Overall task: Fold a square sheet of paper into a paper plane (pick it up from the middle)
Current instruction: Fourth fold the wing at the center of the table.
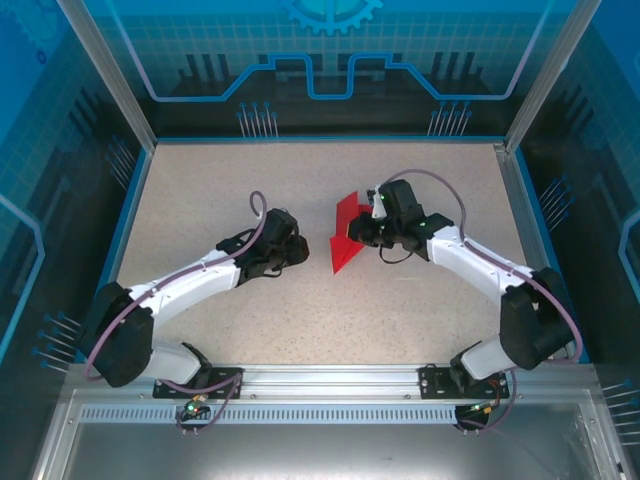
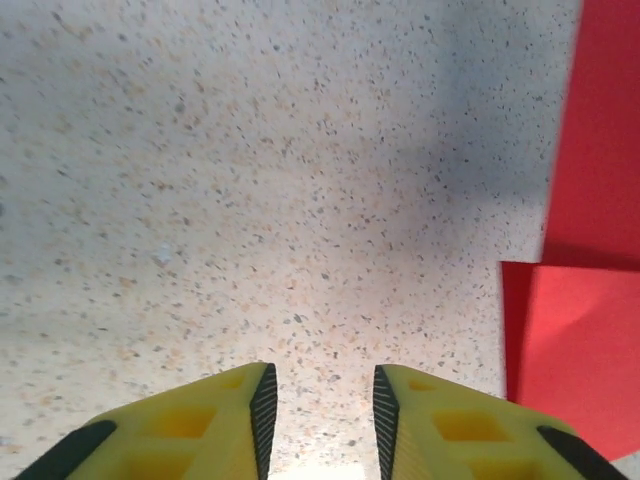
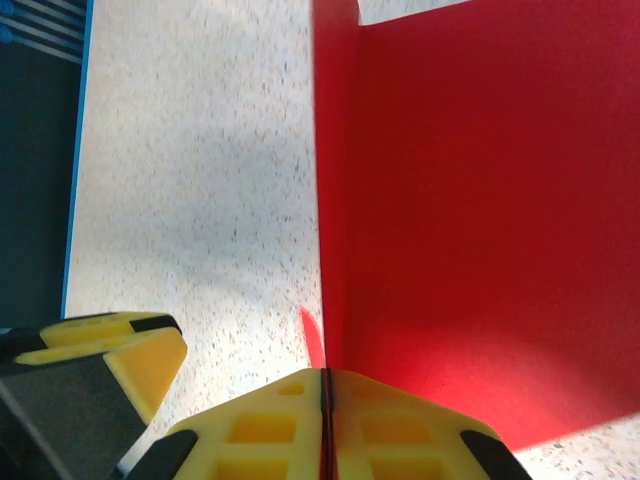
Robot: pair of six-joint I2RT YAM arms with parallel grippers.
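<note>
**Top view.** A thin, bright red paper sheet (image 1: 345, 238), partly folded, is shown near the middle of the speckled beige table top (image 1: 250, 320), between the two arms. The right gripper (image 1: 366, 233) is placed at the sheet's right edge, and the left gripper (image 1: 300, 250) is held just beside its left edge, apart from it.

**Right wrist view.** The yellow fingers (image 3: 400, 435) are pressed together on a folded edge of the red paper sheet (image 3: 480, 220). A thin red sliver is seen emerging between the black pads.

**Left wrist view.** The fingers (image 2: 200, 425) are spread, with the table top visible through the gap. The sheet (image 2: 590, 200) is seen at the right, untouched.
</note>
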